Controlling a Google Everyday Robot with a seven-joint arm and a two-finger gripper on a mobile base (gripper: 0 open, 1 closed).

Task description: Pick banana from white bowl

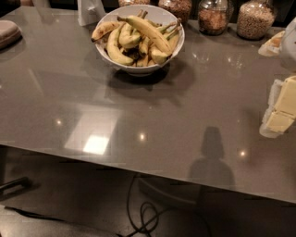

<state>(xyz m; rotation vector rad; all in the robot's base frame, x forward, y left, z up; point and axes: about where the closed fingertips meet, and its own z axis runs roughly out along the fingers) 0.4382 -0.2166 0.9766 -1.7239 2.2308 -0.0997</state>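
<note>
A wide white bowl stands at the back middle of the grey table. It is piled with several yellow bananas. The longest banana lies on top, slanting from upper left to lower right, with its dark stem tip at the upper left. Shorter bananas lie under and beside it, and one hangs over the bowl's left rim. My gripper is a pale yellow and white shape at the right edge of the view, well above the table. It is far to the right of the bowl, nearer the front, and touches nothing there.
Glass jars of grains stand along the back edge to the right of the bowl. A white object stands behind the bowl's left side. A folded cloth lies at far left. Cables lie on the floor below the table's front edge.
</note>
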